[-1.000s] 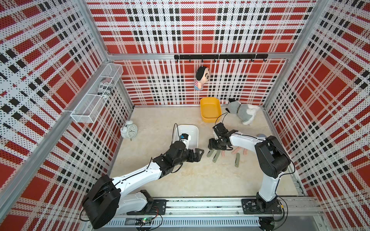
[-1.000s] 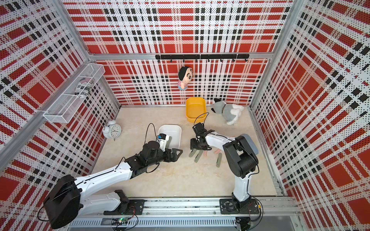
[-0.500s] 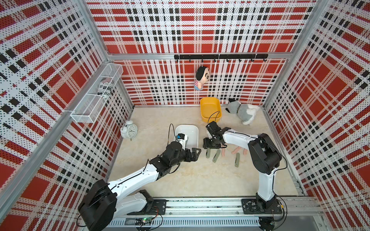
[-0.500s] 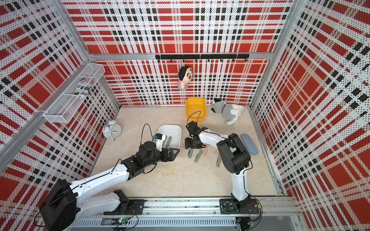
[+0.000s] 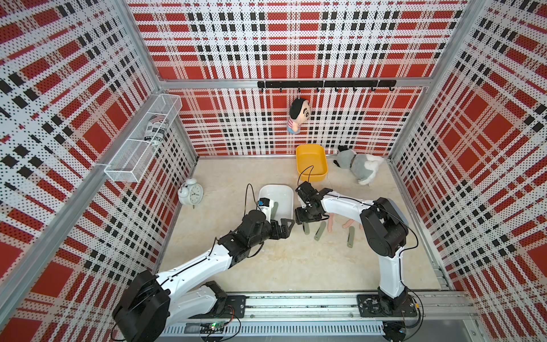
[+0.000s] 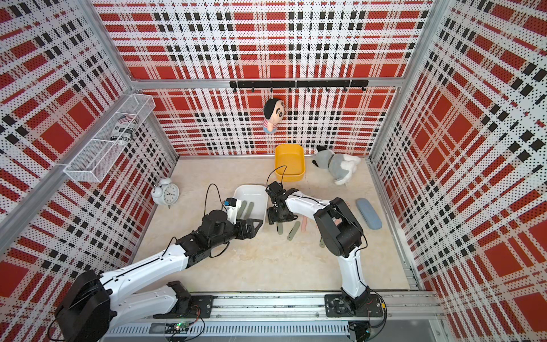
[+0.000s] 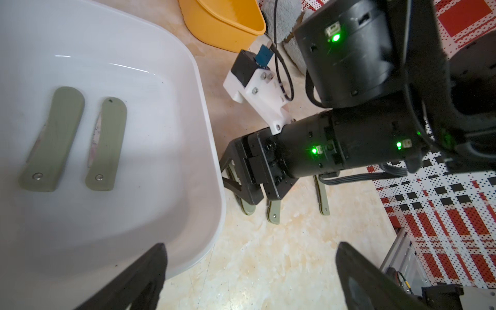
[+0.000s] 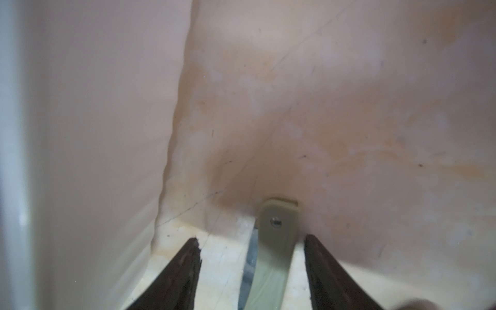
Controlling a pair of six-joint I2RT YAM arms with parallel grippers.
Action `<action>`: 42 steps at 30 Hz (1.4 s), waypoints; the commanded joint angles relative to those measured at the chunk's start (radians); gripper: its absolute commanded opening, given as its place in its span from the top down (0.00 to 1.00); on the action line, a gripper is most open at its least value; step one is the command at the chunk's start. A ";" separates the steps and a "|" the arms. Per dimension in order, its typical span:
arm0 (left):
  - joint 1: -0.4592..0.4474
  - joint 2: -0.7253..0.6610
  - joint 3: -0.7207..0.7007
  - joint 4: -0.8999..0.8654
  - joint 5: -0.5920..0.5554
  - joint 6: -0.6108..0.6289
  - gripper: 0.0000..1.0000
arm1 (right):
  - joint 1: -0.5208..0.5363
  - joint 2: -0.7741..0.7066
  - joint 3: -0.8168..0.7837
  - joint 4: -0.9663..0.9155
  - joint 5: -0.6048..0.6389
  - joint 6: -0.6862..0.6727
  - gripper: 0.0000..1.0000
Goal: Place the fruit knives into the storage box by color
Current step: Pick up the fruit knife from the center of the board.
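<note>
The white rectangular plastic tub [image 7: 212, 150] stands just beside the right gripper's [image 8: 252, 240] fingers and holds two sage-green plastic knives [image 7: 56, 137]. The left gripper [image 7: 251, 247] hangs empty, fingers wide apart, one of them over the tub's corner. The right gripper's fingers are down at the tabletop, apart and gripping nothing. A flat sage-green knife [image 8: 276, 241] lies lengthwise between them, nearer one finger. Closing slowly should let the nearer finger centre it; pinch its edges low, then lift toward the tub.
</note>
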 commanded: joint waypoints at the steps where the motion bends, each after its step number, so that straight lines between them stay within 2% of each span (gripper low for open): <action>1: 0.007 -0.010 -0.006 0.003 0.010 0.013 0.00 | 0.019 -0.020 -0.010 -0.102 0.070 -0.020 0.35; 16: 0.011 -0.020 0.003 -0.021 0.008 0.019 0.01 | 0.106 -0.040 -0.038 -0.161 0.120 -0.008 0.41; 34: 0.013 -0.015 0.007 -0.020 0.009 0.018 0.00 | 0.105 -0.024 -0.063 -0.174 0.172 -0.034 0.68; 42: 0.014 -0.011 0.010 -0.021 0.015 0.018 0.00 | 0.082 -0.046 -0.078 -0.158 0.154 -0.042 0.73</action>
